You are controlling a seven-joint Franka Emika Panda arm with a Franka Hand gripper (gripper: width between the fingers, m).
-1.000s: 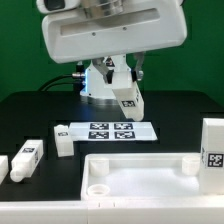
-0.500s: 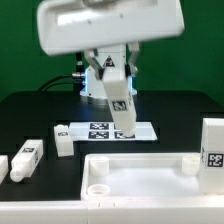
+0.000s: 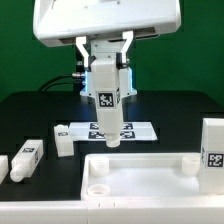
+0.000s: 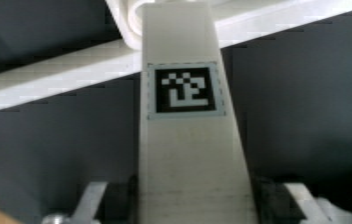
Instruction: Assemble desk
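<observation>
My gripper point(image 3: 104, 64) is shut on a square white leg point(image 3: 108, 110) and holds it upright in the air. The leg's tag faces the camera and its lower end hangs in front of the marker board point(image 3: 142, 131). In the wrist view the leg point(image 4: 194, 150) runs straight out between my fingers point(image 4: 95, 200), with its tag in the middle. The white rimmed tabletop point(image 3: 140, 160) lies at the front with round corner sockets. Two more legs lie at the exterior view's left point(image 3: 28, 154), one short block point(image 3: 63, 141) stands by the marker board, and one leg point(image 3: 212, 150) stands at the right.
The white robot base with a blue light point(image 3: 86, 76) stands behind the held leg. The black table point(image 3: 30, 115) shows between the parts. A green wall is at the back.
The held leg has swung from tilted to upright and shifted toward the exterior view's left. The wrist has turned and risen. The other parts have not moved.
</observation>
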